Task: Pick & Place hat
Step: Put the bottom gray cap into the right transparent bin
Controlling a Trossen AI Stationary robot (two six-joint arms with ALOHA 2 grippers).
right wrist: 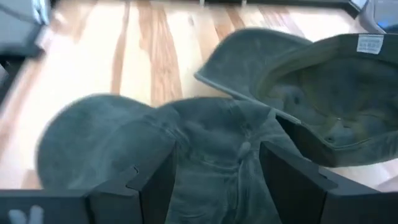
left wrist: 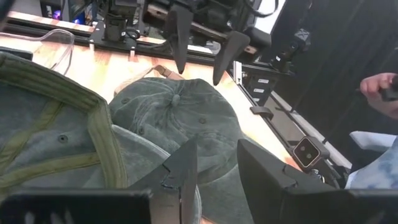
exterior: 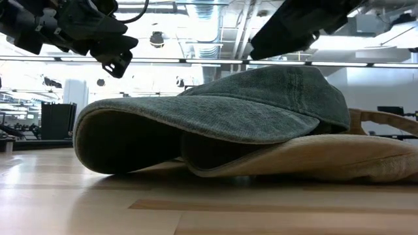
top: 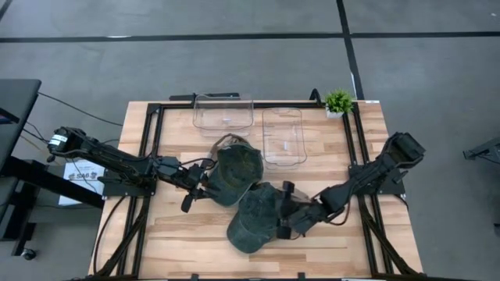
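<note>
Right claw (top: 287,212) sits w/ fingers spread wide astride the crown of the lower cap (top: 254,220), nothing gripped yet; cap's long axis runs brim-first away from the claw toward the tabletop's (top: 180,242) front edge. Left claw (top: 205,186) is also parted, at the edge of the upside-down cap (top: 238,173) just beside. Two clear bins (top: 223,111) stand further back; a person's hand (left wrist: 379,87) shows beyond the tabletop.

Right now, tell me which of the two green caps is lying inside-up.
The cap nearer the clear bins, beside the left gripper: its lining and seam tape face up. The front cap sits crown-up under the right gripper.
</note>
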